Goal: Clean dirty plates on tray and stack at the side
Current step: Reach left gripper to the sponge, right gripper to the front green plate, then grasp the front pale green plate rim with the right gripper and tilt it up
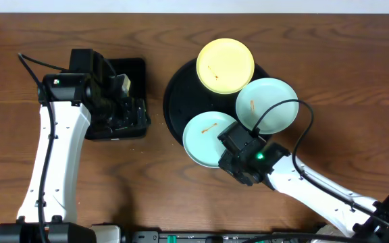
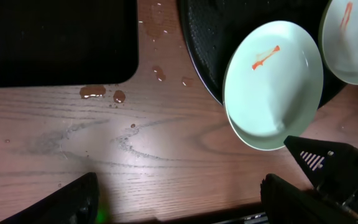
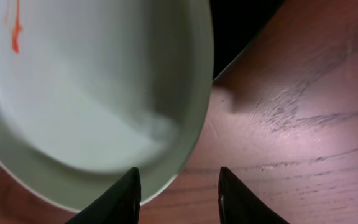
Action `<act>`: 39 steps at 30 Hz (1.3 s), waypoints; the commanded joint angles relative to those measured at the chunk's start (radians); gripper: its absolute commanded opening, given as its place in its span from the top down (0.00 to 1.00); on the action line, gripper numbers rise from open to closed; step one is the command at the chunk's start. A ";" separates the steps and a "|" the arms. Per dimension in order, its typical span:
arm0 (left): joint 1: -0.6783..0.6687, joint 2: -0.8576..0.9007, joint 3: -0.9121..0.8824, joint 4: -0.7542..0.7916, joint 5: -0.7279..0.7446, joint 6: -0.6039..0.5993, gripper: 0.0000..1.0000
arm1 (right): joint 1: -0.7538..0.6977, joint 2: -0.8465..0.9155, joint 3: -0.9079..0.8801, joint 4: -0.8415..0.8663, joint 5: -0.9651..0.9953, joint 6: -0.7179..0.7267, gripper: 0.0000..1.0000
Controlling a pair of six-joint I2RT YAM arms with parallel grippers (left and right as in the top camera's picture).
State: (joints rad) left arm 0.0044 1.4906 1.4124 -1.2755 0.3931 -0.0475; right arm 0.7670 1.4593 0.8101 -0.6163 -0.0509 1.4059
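Your right tool (image 3: 179,190) has its two dark fingertips spread apart, with bare wood showing in the gap and nothing gripped. Just off its left finger, touching or nearly so, curves the rim of the near teal plate (image 3: 92,93), which carries an orange-red smear well ahead of the tips. That plate hangs out past the edge of the round black tray (image 3: 247,25) and throws a soft shadow onto the counter (image 3: 303,124) ahead of the right finger.

From above, the second teal plate (image 1: 267,104) lies just beyond your right tool, also smeared. The yellow plate (image 1: 225,65) sits farther out, at the tray's far side, with a faint mark on it. All three plates rest on the tray and overlap its rim.

Your left tool (image 2: 179,202) is open wide, its fingers at the two lower corners of its own view, holding nothing. It hovers over brown wood-grain counter. A smaller rectangular tray (image 2: 55,37) lies ahead of its left finger. Between that tray and the round one, you see brownish droplets (image 2: 92,92) and a dull wet streak on the wood. The near teal plate lies ahead of the left tool's right finger.

Beyond the counter's far edge, only a pale strip (image 1: 181,3) shows.
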 commanded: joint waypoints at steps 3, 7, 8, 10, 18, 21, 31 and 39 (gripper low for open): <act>-0.001 0.000 -0.006 -0.003 -0.005 0.014 0.17 | 0.013 0.000 -0.011 0.003 0.100 0.127 0.62; -0.001 0.000 -0.006 -0.003 -0.005 0.014 0.17 | 0.013 0.000 -0.013 0.023 0.101 0.135 0.62; -0.001 0.000 -0.006 -0.003 -0.005 0.014 0.17 | 0.013 0.000 -0.013 0.024 0.104 0.135 0.60; -0.001 0.000 -0.006 -0.003 -0.005 0.014 0.17 | 0.013 0.000 -0.013 0.026 0.108 0.135 0.59; -0.001 0.000 -0.006 -0.004 -0.005 0.014 0.17 | 0.013 0.056 -0.014 0.046 0.098 0.135 0.57; -0.001 0.000 -0.006 -0.004 -0.005 0.014 0.17 | 0.013 0.087 -0.013 0.054 0.098 0.135 0.60; -0.001 0.000 -0.006 -0.004 -0.005 0.014 0.17 | 0.012 0.081 -0.012 0.095 0.101 0.129 0.99; -0.001 0.000 -0.006 -0.003 -0.016 0.014 0.17 | 0.012 -0.054 0.015 0.116 0.267 -0.153 0.99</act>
State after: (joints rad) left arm 0.0044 1.4906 1.4124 -1.2758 0.3923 -0.0475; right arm 0.7689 1.4902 0.8062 -0.5034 0.0875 1.4292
